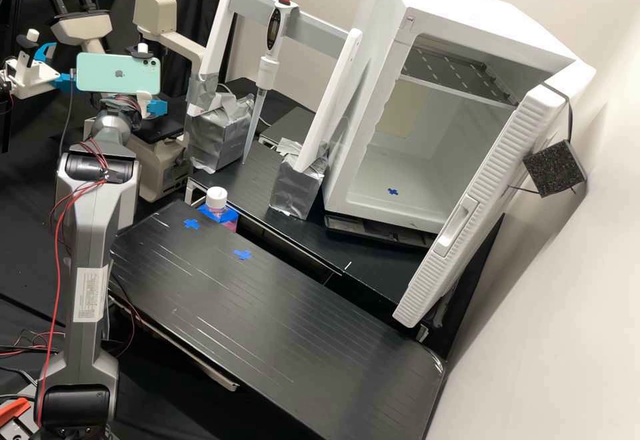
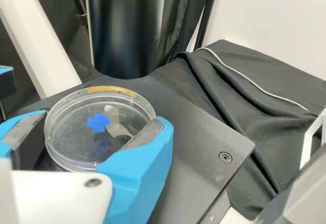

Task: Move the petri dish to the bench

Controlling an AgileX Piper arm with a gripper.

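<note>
At the upper left of the high view, part of my gripper (image 1: 157, 107) shows as a blue piece beside the phone on the wrist, over the microscope. In the wrist view, my gripper (image 2: 103, 121) has its two blue fingers pressed against opposite sides of the clear round petri dish (image 2: 76, 138), which has a yellowish strip on its rim. Beneath the dish is the dark microscope stage (image 2: 196, 132); a blue cross shows through the dish. Whether the dish touches the stage, I cannot tell. The black bench (image 1: 267, 320) spans the foreground in the high view.
Two blue tape crosses (image 1: 191, 224) (image 1: 243, 254) mark the bench. A white-capped bottle (image 1: 216, 200) stands at its back edge. Behind are a pipette (image 1: 267, 70) on a white frame and an open white incubator (image 1: 363, 153), its door (image 1: 483, 207) swung out at the right.
</note>
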